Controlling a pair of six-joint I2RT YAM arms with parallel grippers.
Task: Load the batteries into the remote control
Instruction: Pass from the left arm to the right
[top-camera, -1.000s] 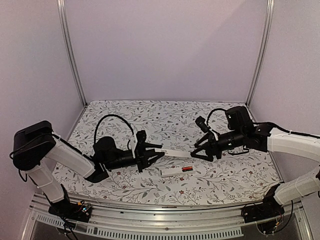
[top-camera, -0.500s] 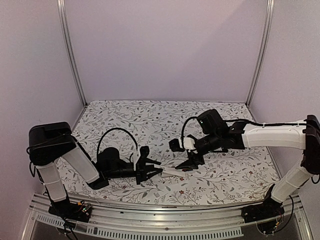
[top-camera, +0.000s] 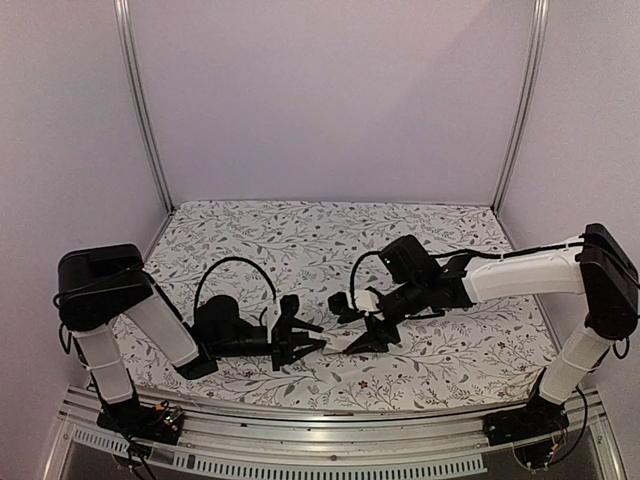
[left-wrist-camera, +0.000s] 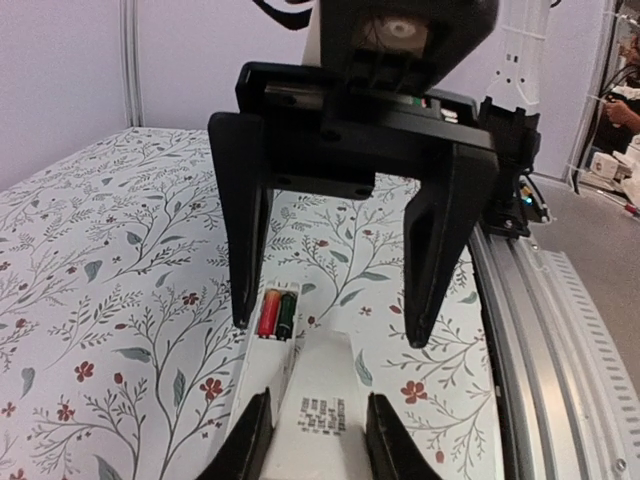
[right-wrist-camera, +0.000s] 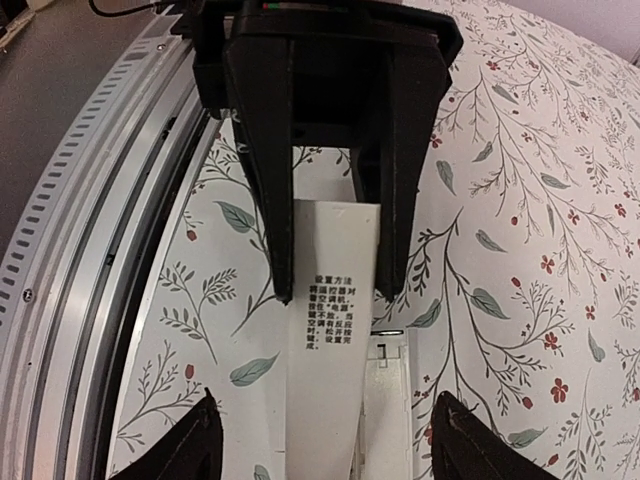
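Observation:
The remote control (left-wrist-camera: 250, 375) lies flat on the flowered table, its battery bay open. Two batteries (left-wrist-camera: 278, 312), one red-orange and one dark, sit side by side in the bay. My left gripper (left-wrist-camera: 318, 398) is shut on the thin white cover strip (left-wrist-camera: 328, 360), which bears printed text, and holds it just beside and above the remote. My right gripper (right-wrist-camera: 323, 400) is open wide, facing the left one, its fingers straddling the strip's (right-wrist-camera: 335, 330) free end and the remote (right-wrist-camera: 385, 400). In the top view both grippers (top-camera: 310, 338) (top-camera: 350, 328) meet near the front middle and hide the remote.
The metal rail (left-wrist-camera: 545, 330) at the table's near edge runs close beside both grippers. The frame posts (top-camera: 140, 110) and the white walls enclose the flowered mat (top-camera: 330, 235).
My right arm has swung left and down to meet the left gripper over the remote. My left gripper has come down toward the near edge with the cover strip.

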